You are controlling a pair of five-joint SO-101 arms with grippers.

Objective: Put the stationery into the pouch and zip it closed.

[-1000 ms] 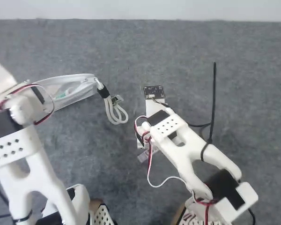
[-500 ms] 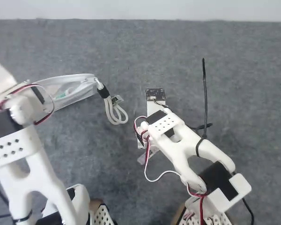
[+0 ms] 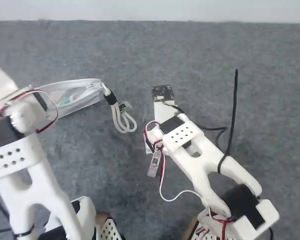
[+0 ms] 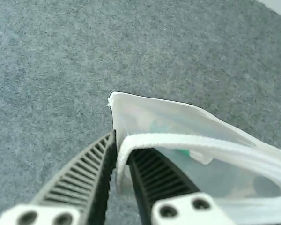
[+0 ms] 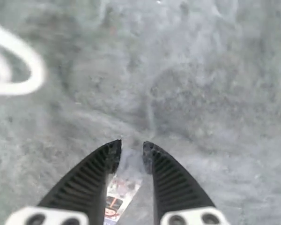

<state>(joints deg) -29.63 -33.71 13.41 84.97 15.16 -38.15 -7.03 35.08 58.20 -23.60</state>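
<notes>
from above: a translucent pouch (image 3: 72,97) is held up at one end over the grey carpet (image 3: 215,50). its white cord loop (image 3: 124,121) trails from the zip end. past the loop, well apart from the pouch, a flat packet (image 3: 153,165) dangles under the right arm (image 3: 190,145). count: one pouch, one loop, one packet, two arms.

left wrist: the left gripper (image 4: 121,145) is clamped on the pouch's white zip edge. something green (image 4: 160,125) shows through the pouch wall, how many pieces is unclear.

right wrist: the right gripper (image 5: 131,145), jaws narrow, appears to pinch the printed packet. the step looks like carrying the packet to the pouch mouth. it would go best thin edge first, along the zip line, with the left grip holding the mouth steady.
</notes>
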